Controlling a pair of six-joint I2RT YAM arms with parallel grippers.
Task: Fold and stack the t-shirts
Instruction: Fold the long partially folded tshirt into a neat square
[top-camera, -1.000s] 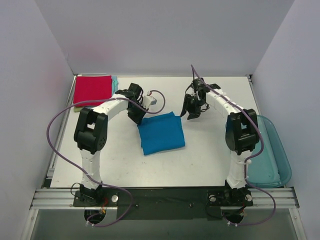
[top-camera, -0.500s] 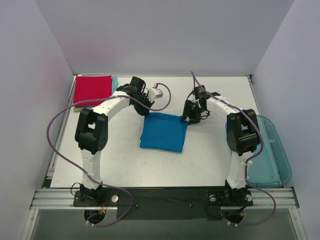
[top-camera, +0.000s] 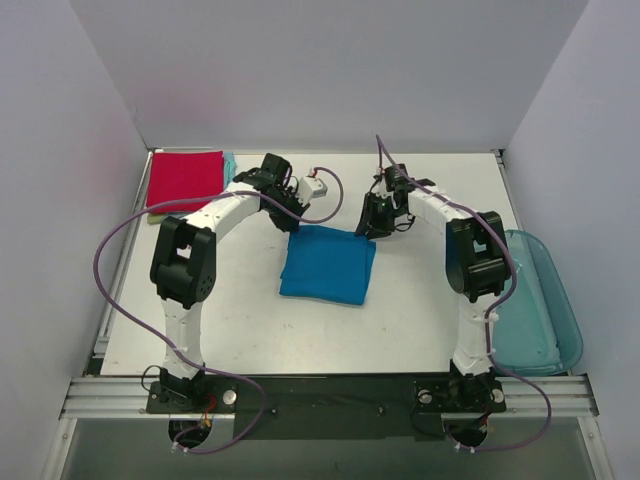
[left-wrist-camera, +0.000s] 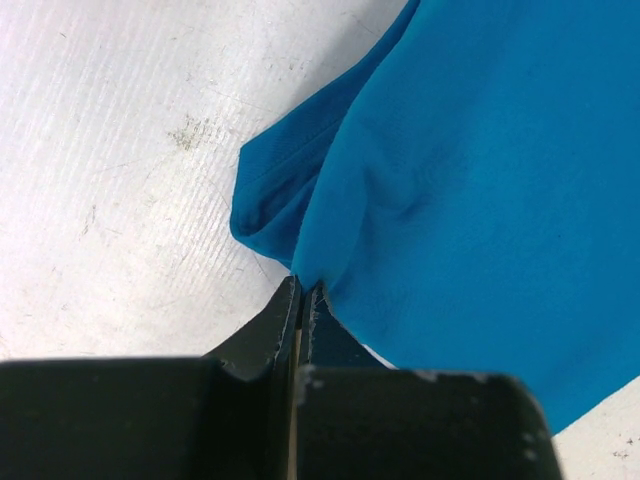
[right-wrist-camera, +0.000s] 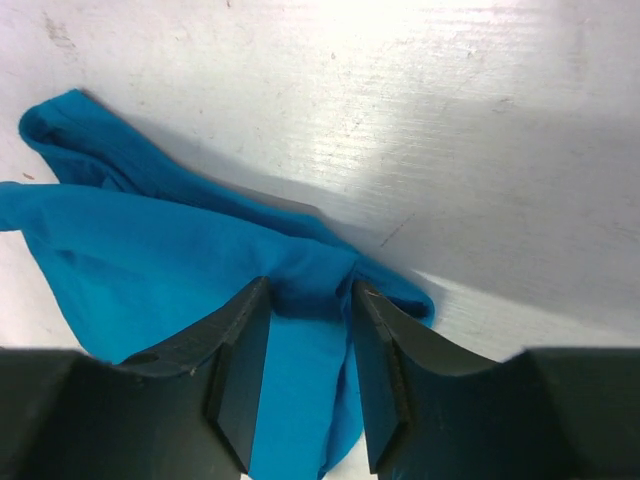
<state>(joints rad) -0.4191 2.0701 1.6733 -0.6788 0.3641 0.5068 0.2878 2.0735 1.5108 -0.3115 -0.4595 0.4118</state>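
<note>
I count one blue t-shirt (top-camera: 328, 264) folded mid-table and one red t-shirt (top-camera: 185, 178) at the far-left corner, one teal t-shirt (top-camera: 230, 163) peeking out beside it. My left gripper (left-wrist-camera: 303, 290) is clamped on the blue t-shirt's corner. My right gripper (right-wrist-camera: 308, 290) straddles another corner, jaws apart.

Left wrist view: blue shirt (left-wrist-camera: 480, 180) runs off the frame above and to the right of the left gripper (left-wrist-camera: 302, 295). The pinched hem is hidden between its closed fingertips.

Right wrist view: the shirt passes behind the right gripper (right-wrist-camera: 310, 300) and off the left edge. Whether the fingers press the fold between them: cannot tell.

Top view: teal shirt (top-camera: 230, 163) mostly hidden under red shirt (top-camera: 185, 178), well left of the left gripper. Both claws' tips at the blue shirt's edge.
</note>
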